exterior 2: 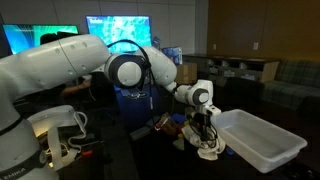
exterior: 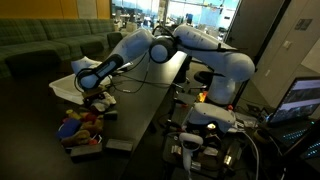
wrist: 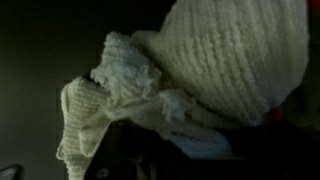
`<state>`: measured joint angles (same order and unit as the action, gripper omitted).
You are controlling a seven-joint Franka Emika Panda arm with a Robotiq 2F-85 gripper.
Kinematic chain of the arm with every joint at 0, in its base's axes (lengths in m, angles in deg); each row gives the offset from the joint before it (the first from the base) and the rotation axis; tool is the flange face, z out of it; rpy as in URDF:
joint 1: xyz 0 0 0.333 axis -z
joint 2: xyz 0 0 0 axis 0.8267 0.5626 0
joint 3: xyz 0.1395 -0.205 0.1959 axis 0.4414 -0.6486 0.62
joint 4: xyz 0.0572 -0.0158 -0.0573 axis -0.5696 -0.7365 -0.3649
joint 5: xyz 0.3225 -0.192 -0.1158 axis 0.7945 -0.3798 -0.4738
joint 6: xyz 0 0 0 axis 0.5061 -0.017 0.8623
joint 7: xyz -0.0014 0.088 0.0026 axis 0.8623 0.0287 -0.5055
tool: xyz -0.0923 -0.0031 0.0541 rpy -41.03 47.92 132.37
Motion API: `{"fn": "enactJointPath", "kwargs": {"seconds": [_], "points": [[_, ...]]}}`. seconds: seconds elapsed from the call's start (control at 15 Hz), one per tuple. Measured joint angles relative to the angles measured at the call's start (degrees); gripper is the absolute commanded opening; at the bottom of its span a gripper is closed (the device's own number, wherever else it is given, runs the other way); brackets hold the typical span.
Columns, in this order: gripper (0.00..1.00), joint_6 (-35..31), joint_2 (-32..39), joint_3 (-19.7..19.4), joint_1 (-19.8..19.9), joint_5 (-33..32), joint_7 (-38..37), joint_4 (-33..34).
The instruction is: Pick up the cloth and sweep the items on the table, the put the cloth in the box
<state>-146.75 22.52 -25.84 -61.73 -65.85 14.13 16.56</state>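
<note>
Cloth fills the wrist view, an off-white knit bunched right up against the camera, with the dark jaws showing in front of it along the bottom. In an exterior view the cloth hangs as a small wad under the tip of the arm and looks pinched there, so I judge the jaws clenched on it. The wad sits low, at or just above the worktop; whether it touches I cannot tell. That height suits sweeping: a trailing fold can push small things along where bare jaws would knock them about.

The items lie in a colourful heap at the end of the worktop that the arm reaches over, and a few red and orange ones show just beside the cloth. The box stands at that same end, near the cloth on its other side and open upward, so the drop should need only a short carry.
</note>
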Motion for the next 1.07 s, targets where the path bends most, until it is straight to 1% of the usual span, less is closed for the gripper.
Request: {"fn": "enactJointPath", "kwargs": {"seconds": [0.4, 0.6, 0.8, 1.07], "points": [[0.06, 0.0, 0.0, 5.5, -6.8, 0.0, -1.2, 0.5], [0.06, -0.1, -0.5, 6.6, -9.2, 0.0, -1.2, 1.2], [0.06, -0.3, -2.5, 6.6, -10.0, -0.6, -1.1, 1.1], [0.06, -0.8, -7.7, 5.5, -8.9, -2.9, 0.2, -1.0]]}}
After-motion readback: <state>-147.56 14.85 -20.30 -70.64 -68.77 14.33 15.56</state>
